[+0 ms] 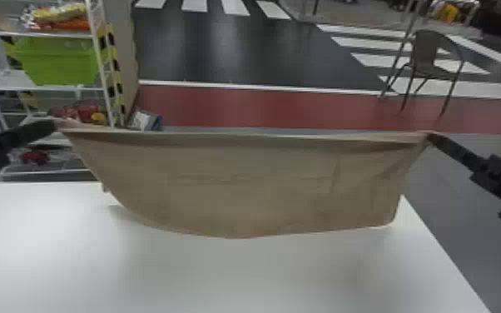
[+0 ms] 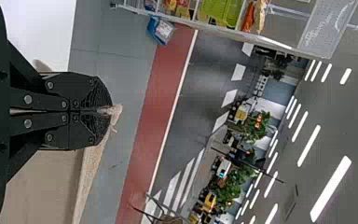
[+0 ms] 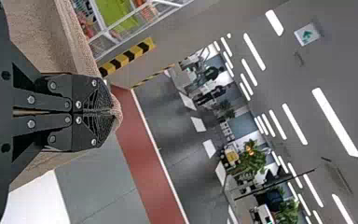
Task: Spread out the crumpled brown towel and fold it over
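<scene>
Across the lower part of the head view lay the white surface (image 1: pixel 237 274). Mid-frame, the brown towel (image 1: pixel 237 183) hung stretched wide between its two upper corners, its lower edge perhaps just brushing the surface. A green bin (image 1: pixel 58 60) sat at upper left. At the frame's left, the left pincer (image 1: pixel 56 124) was pinched on one corner; at the right, the right pincer (image 1: pixel 428 135) gripped the other.

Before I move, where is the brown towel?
Centred in the head view, the towel hangs over the white table, stretched between the left gripper and right gripper.
</scene>
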Motion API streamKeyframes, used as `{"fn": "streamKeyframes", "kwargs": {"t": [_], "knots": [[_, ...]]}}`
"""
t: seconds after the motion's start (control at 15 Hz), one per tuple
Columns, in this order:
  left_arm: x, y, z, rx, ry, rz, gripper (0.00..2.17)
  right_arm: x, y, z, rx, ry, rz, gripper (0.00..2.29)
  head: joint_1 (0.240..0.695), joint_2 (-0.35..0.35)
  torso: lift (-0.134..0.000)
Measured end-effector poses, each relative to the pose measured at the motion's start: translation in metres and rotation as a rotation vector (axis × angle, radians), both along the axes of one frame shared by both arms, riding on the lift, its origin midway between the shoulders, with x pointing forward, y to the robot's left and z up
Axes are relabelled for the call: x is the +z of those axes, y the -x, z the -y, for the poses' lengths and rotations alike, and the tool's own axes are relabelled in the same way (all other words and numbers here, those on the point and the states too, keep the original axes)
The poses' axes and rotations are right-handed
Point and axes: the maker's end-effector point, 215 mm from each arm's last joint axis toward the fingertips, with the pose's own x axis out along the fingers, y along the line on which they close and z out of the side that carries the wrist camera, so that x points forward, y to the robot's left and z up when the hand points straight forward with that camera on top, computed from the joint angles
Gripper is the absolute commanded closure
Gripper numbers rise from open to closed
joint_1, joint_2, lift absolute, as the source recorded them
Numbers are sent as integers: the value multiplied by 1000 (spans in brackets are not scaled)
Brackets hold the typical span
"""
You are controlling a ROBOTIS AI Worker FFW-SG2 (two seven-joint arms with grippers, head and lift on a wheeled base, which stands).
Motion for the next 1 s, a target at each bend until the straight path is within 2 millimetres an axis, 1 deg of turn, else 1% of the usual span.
{"fn": "streamKeyframes", "kwargs": {"t": [0.07,0.13,0.27,0.33,0.4,0.53,0.67,0.8,1.0], "knots": [[-9,10,-1,-2,6,-7,1703,2,4,-1,27,-17,26,1541,522,-167,-123],[-25,23,-3,-2,7,-29,1703,-3,11,-5,55,-21,33,1541,551,-165,-123],[-76,59,-6,4,3,-115,1703,-31,32,-16,118,-18,14,1541,624,-160,-123],[-100,78,-7,10,-4,-152,1703,-51,46,-22,146,-16,-10,1541,659,-159,-123],[-120,97,-7,15,-13,-181,1703,-66,61,-25,166,-16,-31,1541,695,-159,-123],[-145,132,-5,21,-33,-232,1703,-86,91,-32,202,-8,-67,1541,695,-167,-123],[-166,169,-2,25,-51,-288,1703,-105,123,-41,246,20,-116,1541,695,-172,-123],[-193,204,-3,32,-75,-363,1703,-130,157,-48,285,29,-181,1541,695,-178,-123],[-227,243,0,33,-96,-457,1703,-160,197,-44,297,28,-246,1541,695,-209,-123]]}}
